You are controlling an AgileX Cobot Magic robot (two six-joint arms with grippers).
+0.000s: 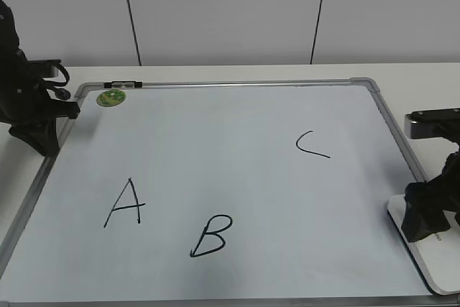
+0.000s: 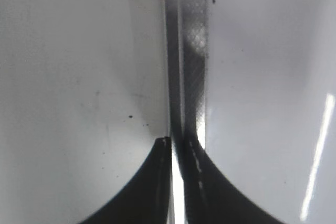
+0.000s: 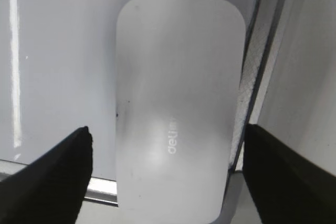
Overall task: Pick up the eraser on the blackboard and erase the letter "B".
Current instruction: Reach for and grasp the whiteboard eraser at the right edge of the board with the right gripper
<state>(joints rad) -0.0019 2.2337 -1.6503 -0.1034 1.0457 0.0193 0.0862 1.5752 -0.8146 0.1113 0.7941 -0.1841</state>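
The blackboard [image 1: 237, 141] is a pale board in a silver-grey frame and lies flat on the table. The black letter "B" [image 1: 210, 236] is near its front edge, in the middle. The white eraser [image 1: 422, 262] lies at the board's front right corner, over the frame. In the right wrist view the eraser [image 3: 178, 108] lies lengthwise between the fingers of my right gripper [image 3: 166, 129], which is open and just above it [image 1: 428, 224]. My left gripper [image 2: 177, 142] is shut and empty over the board's left frame [image 2: 189, 51], at the far left [image 1: 43, 141].
The letter "A" [image 1: 126, 203] is at the front left and the "C" [image 1: 311, 145] at mid right. A small round green magnet [image 1: 111, 96] sits at the back left corner, with a dark clip [image 1: 122, 85] on the back frame. A white wall stands behind.
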